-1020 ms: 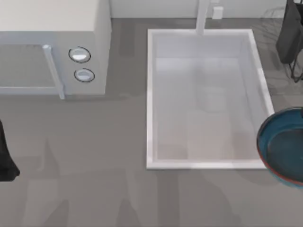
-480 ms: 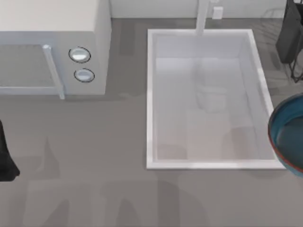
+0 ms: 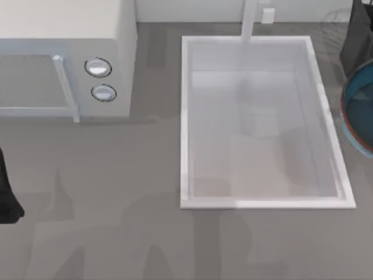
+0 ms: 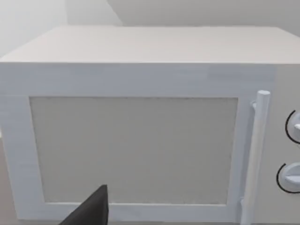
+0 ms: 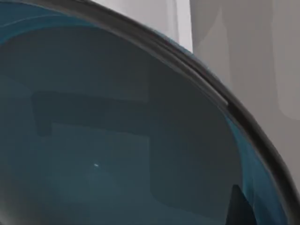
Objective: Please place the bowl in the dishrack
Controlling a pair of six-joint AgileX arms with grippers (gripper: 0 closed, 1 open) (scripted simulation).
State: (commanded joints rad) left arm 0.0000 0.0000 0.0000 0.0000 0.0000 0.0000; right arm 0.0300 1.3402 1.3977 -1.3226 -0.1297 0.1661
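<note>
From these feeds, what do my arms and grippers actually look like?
Little of them shows. The left arm is a matte black, angular bulk at the top view's left edge; its wrist view catches a black wedge-shaped fingertip. Of the right arm, only a dark fingertip shows, in its wrist view. No cables or markings visible.

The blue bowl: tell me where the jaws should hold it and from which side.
Hold the bowl by its thin reddish-brown rim, one jaw inside the wall and one outside, from above. It is round, deep and open upward, so the body is probably too wide to span. It is held up in the right gripper, beside the sink.
</note>
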